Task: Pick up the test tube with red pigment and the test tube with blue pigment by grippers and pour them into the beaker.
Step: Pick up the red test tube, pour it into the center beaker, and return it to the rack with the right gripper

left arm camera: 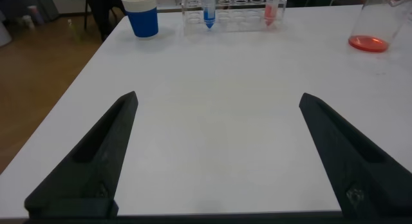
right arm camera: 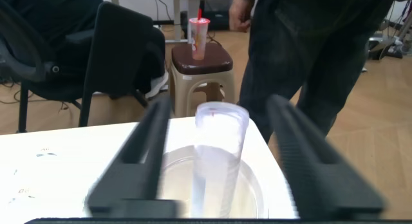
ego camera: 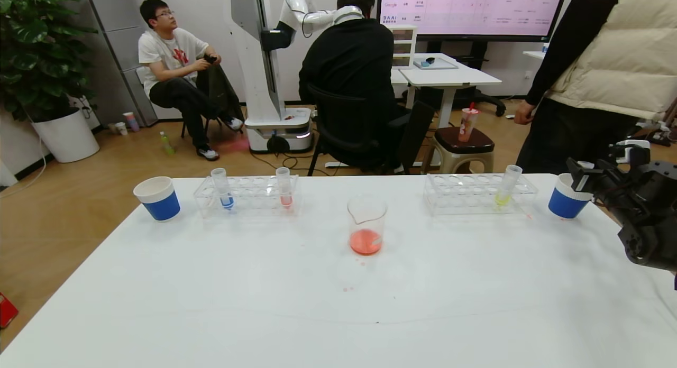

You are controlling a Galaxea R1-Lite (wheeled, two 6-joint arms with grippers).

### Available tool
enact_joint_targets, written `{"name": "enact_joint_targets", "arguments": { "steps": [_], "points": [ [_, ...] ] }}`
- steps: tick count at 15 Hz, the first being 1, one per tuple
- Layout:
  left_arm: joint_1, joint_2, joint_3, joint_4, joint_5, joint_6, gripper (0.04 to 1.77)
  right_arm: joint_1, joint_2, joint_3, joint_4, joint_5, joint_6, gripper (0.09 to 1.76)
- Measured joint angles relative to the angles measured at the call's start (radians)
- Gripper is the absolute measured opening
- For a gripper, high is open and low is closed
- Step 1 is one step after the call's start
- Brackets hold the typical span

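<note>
Left wrist view: my left gripper point(left arm camera: 219, 98) hangs over the near part of the white table point(left arm camera: 212, 153), its fingers spread wide with nothing between them.

Right wrist view: my right gripper point(right arm camera: 219, 103) is at the table's far right corner, jaws parted. An empty test tube point(right arm camera: 219, 153) stands upright between them, rim up, over the mouth of a blue paper cup point(right arm camera: 248, 185). I see gaps on both sides, so it isn't gripped.

Head view, mid-table: the beaker point(ego camera: 366, 220) holds orange-red liquid.

Far left, in the rack point(ego camera: 246, 196): the test tube with blue pigment point(ego camera: 222, 191) has its long axis near vertical and its tip down. A pink-red tube point(ego camera: 284, 188) stands apart.
</note>
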Motion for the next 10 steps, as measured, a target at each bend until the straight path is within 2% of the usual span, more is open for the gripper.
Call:
{"name": "enact_joint_targets", "arguments": {
  "steps": [1,2,7,10],
  "points": [
    [0.0,0.0,0.0,0.0,0.0,0.0,1.75,0.0,0.0,0.002,0.0,0.0,0.0,1.52],
    [0.0,0.0,0.0,0.0,0.0,0.0,1.75,0.001,-0.001,0.005,0.0,0.0,0.0,1.71],
    [0.0,0.0,0.0,0.0,0.0,0.0,1.75,0.015,-0.042,0.024,-0.003,0.003,0.003,1.74],
    [0.0,0.0,0.0,0.0,0.0,0.0,1.75,0.066,-0.134,0.037,0.027,0.002,0.005,1.74]
  ]
}}
